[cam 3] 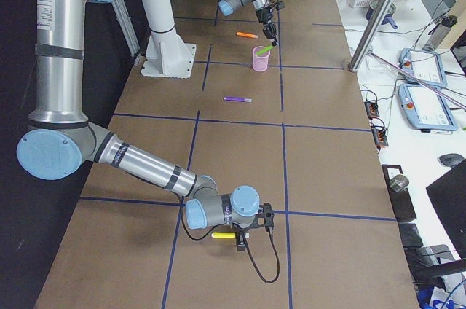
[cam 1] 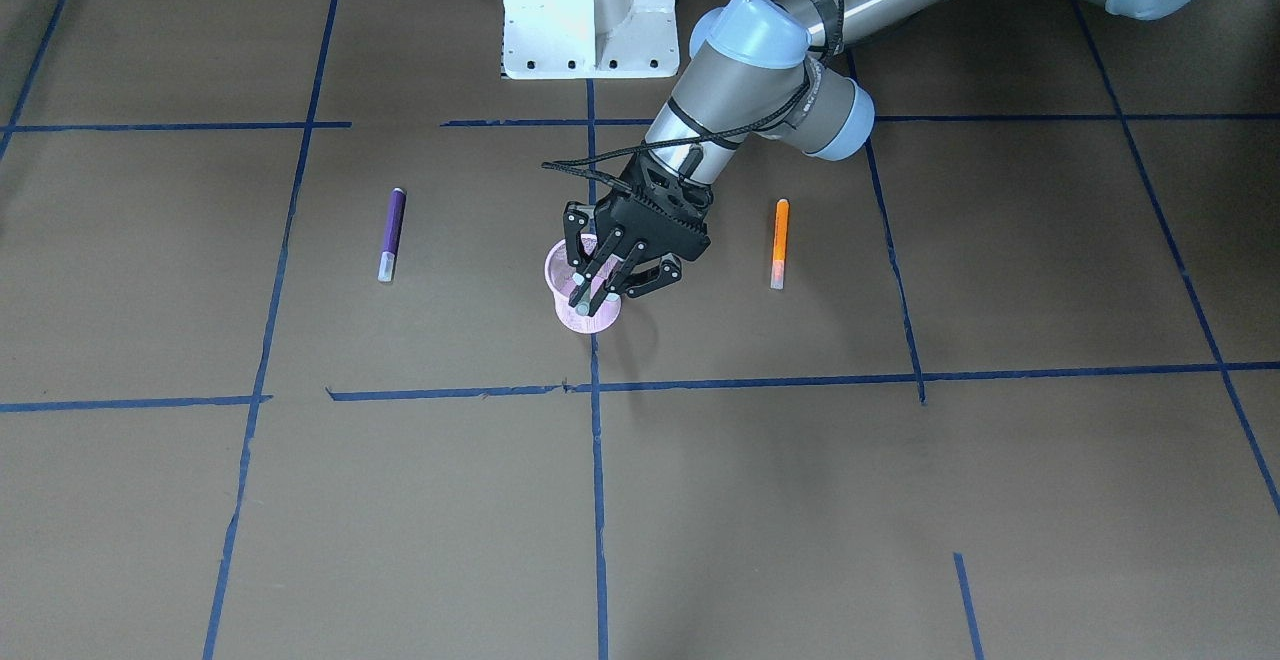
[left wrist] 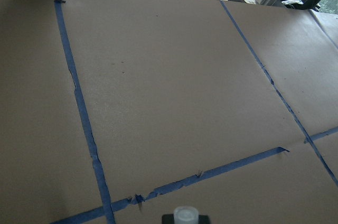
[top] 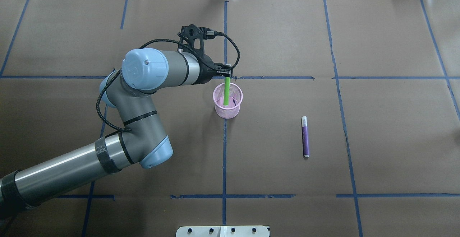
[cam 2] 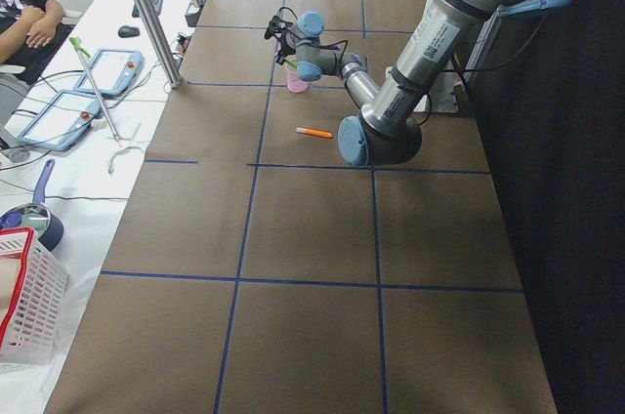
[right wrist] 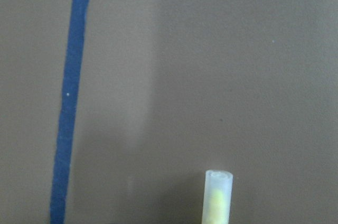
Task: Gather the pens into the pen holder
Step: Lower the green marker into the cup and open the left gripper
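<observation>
Partly inside pink mesh holder (top: pixel 230 112), slim green pen (top: pixel 226 93), top pinched by left gripper (top: pixel 227 76).

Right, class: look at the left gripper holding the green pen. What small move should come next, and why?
Probably open the left gripper to release the green pen. The overhead view shows the pen's lower end inside the rim of the pen holder, so it should drop in.
</observation>
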